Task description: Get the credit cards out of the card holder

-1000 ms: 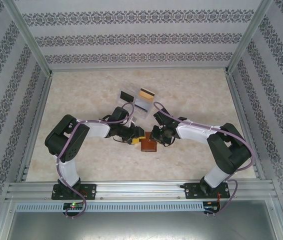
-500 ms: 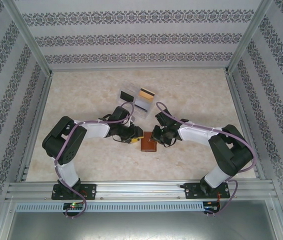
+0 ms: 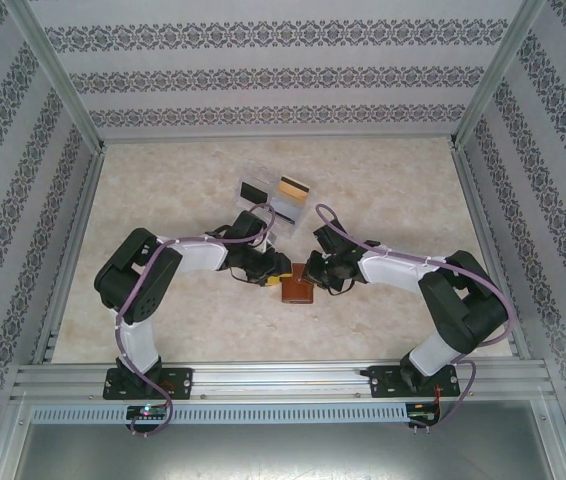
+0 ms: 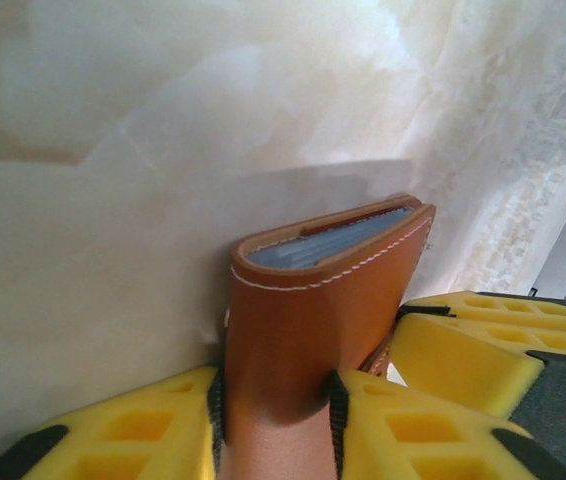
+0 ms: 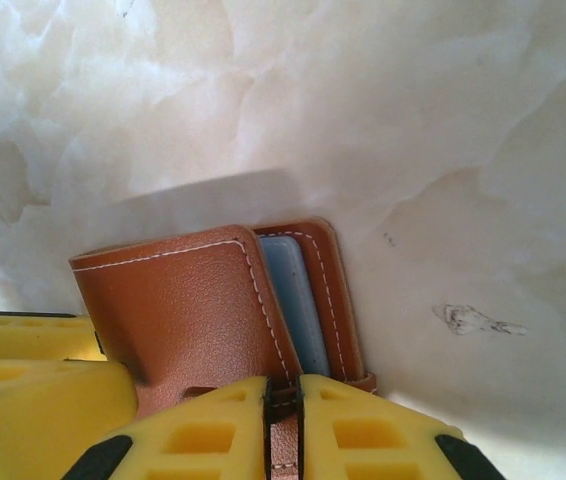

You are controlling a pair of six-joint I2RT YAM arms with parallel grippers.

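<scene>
Brown leather holder (image 3: pixel 297 290) lies mid-way across the table (image 3: pixel 163 190), between the two claws. Progress: early. The holder is partly folded, with blue-grey pockets (image 4: pixel 323 243) visible at its open edge. The cards appear to be inside, so extraction remains to be done. The left claw (image 4: pixel 278 400) has its yellow pads (image 4: pixel 143 430) part-way apart, one on each side of the holder. The right claw (image 5: pixel 283 400) has its pads nearly together, pinching a thin leather flap at the holder's edge.

Marbled cream table (image 3: pixel 383 190), 1 clear tray (image 3: pixel 269 180) (lying flat) toward the back, brown card holder (image 3: pixel 297 291) mid-table
</scene>
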